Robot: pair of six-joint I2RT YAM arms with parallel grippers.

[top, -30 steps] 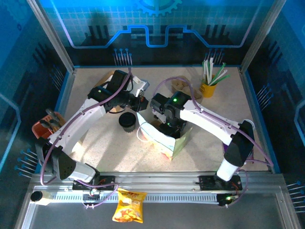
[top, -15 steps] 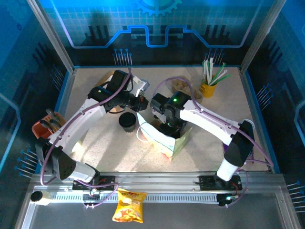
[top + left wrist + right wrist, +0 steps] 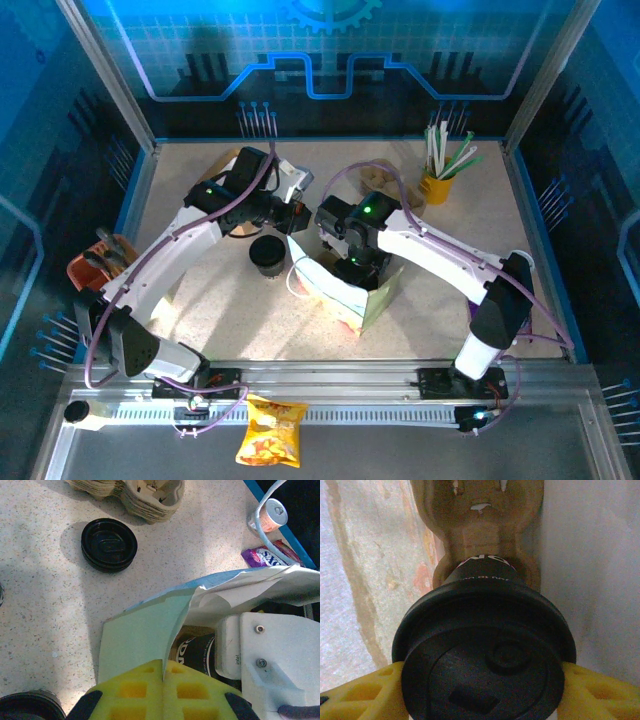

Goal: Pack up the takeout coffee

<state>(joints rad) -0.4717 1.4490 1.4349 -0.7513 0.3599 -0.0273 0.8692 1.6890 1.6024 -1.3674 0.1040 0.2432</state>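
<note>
The right gripper [image 3: 482, 692] is down inside the open paper bag [image 3: 372, 298]. Its yellow fingers [image 3: 367, 692] press against both sides of the takeout coffee [image 3: 485, 650], gripping it just below the round black lid. In the right wrist view the cup hangs over a brown cardboard carrier [image 3: 480, 525] at the bottom of the bag. Whether its base already touches the carrier cannot be told from this angle.

The left gripper [image 3: 162, 672] is closed, its yellow pads pinching the bag's pale green edge and holding the mouth open. Through that opening the left wrist view shows the dark side of the takeout coffee [image 3: 196, 652], beside the right gripper's white housing.

From above, the bag stands near the middle of the table [image 3: 440, 290]. A second lidded cup [image 3: 267, 252] stands just left of it, apart from both grippers. Farther back on the table, the left wrist view shows a stack of black lids [image 3: 109, 545] near a pile of cardboard cup carriers [image 3: 145, 495].
</note>
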